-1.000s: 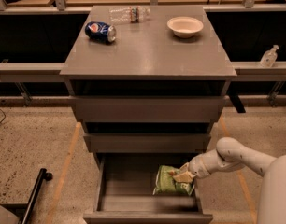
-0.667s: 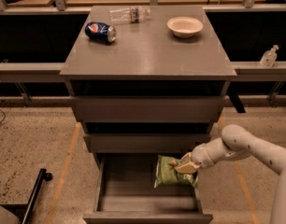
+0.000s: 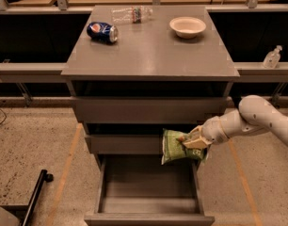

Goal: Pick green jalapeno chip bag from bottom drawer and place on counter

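Note:
The green jalapeno chip bag [image 3: 174,146] hangs in the air in front of the middle drawer, above the right side of the open bottom drawer [image 3: 148,192]. My gripper [image 3: 190,139] is shut on the bag's right edge, with the white arm reaching in from the right. The bottom drawer is pulled out and its grey inside shows nothing in it. The counter [image 3: 148,51] is the flat grey top of the cabinet, well above the bag.
On the counter lie a blue soda can [image 3: 102,32] at the back left, a clear plastic bottle [image 3: 132,14] at the back, and a white bowl [image 3: 187,26] at the back right. A spray bottle [image 3: 272,57] stands on the right ledge. A black bar [image 3: 33,197] lies on the floor, left.
My gripper has lifted the chip bag up out of the bottom drawer; it now hangs level with the middle drawer front.

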### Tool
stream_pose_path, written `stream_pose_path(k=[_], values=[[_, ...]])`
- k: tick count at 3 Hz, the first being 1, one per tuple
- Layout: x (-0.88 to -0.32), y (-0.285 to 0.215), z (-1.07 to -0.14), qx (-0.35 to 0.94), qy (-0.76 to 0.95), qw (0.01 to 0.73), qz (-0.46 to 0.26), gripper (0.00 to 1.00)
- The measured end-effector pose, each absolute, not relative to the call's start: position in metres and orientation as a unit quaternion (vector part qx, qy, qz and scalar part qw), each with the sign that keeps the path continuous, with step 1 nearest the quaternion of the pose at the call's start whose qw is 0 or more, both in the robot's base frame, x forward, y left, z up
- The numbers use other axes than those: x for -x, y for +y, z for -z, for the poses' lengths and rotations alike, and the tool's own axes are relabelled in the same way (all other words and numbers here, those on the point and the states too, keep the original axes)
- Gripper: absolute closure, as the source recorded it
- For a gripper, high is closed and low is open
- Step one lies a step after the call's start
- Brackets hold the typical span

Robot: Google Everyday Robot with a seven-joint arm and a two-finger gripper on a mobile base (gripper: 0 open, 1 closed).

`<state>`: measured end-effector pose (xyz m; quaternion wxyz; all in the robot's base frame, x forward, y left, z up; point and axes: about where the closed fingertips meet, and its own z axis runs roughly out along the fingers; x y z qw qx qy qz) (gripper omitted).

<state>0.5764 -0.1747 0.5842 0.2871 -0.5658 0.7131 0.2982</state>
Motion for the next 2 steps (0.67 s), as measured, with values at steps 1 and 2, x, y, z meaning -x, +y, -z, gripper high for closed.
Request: stream_pose_path(k=[1, 2], values=[[-0.5764, -0.1747, -0.5842, 0.566, 0.713, 0.287, -0.298, 1.0], [-0.573, -0.1708, -0.5868, 0.571, 0.706, 0.288, -0.304, 1.0]])
